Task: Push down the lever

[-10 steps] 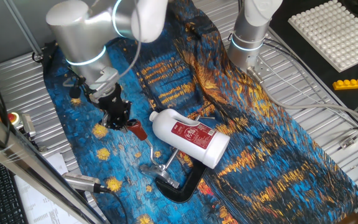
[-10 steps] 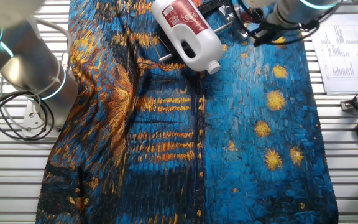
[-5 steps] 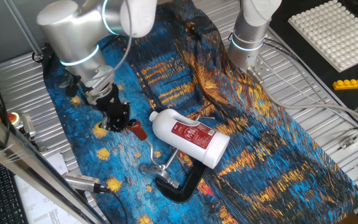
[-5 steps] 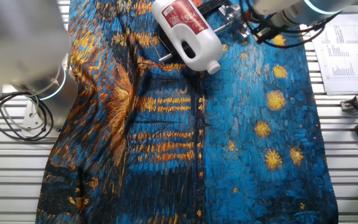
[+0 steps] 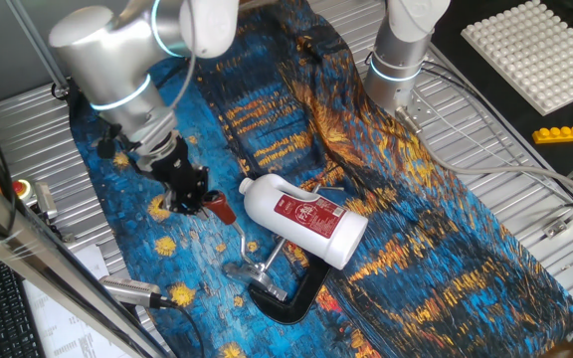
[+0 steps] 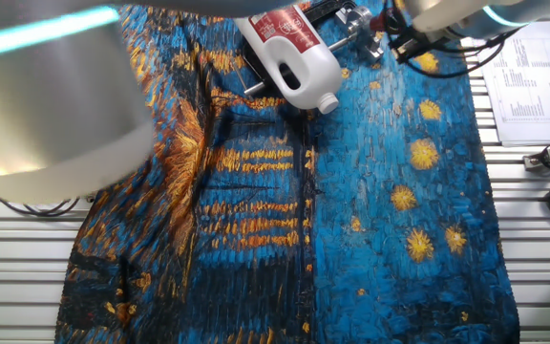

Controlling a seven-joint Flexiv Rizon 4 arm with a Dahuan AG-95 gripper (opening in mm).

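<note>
The lever is a thin silver rod (image 5: 239, 242) with a dark-red end piece (image 5: 222, 209). It rises from a black C-shaped clamp (image 5: 291, 298) lying on the blue and orange cloth. My gripper (image 5: 192, 196) is black and its fingers look shut with nothing between them. Its tip is right against the left side of the red end piece. In the other fixed view the gripper (image 6: 401, 43) is at the top edge, beside the lever's metal parts (image 6: 356, 19), and the clamp is partly hidden behind the bottle.
A white bottle with a red label (image 5: 304, 219) lies across the clamp, right of the lever; it also shows in the other fixed view (image 6: 289, 53). A second arm's base (image 5: 398, 60) stands at the back. My blurred arm link (image 6: 46, 96) fills the other view's upper left.
My arm's upper links have swung to the left and the gripper has barely moved. The lever's red end and the bottle stay about where they were.
</note>
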